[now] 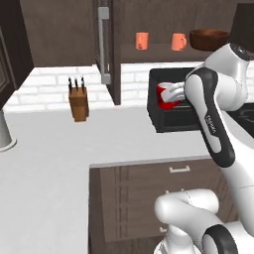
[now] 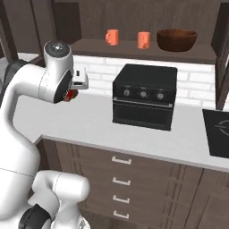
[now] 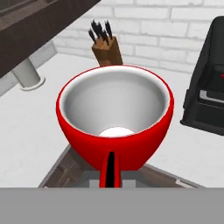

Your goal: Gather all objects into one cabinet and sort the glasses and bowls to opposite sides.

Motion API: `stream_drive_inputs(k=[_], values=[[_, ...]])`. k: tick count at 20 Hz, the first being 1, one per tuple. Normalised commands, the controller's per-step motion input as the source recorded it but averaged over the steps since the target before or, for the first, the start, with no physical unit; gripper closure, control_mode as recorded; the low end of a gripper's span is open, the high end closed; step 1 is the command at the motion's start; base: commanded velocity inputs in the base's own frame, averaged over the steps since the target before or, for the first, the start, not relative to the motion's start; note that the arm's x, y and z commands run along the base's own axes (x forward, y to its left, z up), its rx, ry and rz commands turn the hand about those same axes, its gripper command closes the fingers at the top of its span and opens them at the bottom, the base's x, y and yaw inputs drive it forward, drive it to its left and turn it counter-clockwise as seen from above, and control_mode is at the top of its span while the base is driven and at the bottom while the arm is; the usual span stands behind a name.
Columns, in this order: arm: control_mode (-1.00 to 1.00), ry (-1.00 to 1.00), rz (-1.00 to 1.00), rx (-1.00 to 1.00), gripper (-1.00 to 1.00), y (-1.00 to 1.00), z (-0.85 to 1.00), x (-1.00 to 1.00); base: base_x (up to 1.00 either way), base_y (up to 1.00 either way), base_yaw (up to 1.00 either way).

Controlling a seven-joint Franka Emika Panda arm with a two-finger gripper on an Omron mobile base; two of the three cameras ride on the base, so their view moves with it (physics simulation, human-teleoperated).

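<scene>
Red cup (image 1: 166,95) mostly hidden behind the forearm, hand's fingertips lost under the cup

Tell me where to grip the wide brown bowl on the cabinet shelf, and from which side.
Grip the brown bowl by its rim, coming from the open front. It sits upright and is likely too wide to span; the orange mug crowds its left, so take the front rim.

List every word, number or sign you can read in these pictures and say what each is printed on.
Small white lettering on the black part of the robot arm: too blurred to read.
White ring marking on the black cooktop: a sign, no words.
Nothing legible on the black countertop oven, its knobs or the glossy red cup.
</scene>
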Motion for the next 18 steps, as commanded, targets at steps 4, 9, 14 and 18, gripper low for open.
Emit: stream_drive_inputs(k=[4,9,14,18], values=[[1.0,0.0,0.0,0.0,1.0,0.0,0.0,0.0,0.14,0.07,0.0],[1.0,0.0,0.0,0.0,1.0,0.0,0.0,0.0,0.74,0.0,0.0],[1.0,0.0,0.0,0.0,1.0,0.0,0.0,0.0,0.29,0.0,0.0],[1.0,0.0,0.0,0.0,1.0,0.0,0.0,0.0,-0.29,0.0,0.04]])
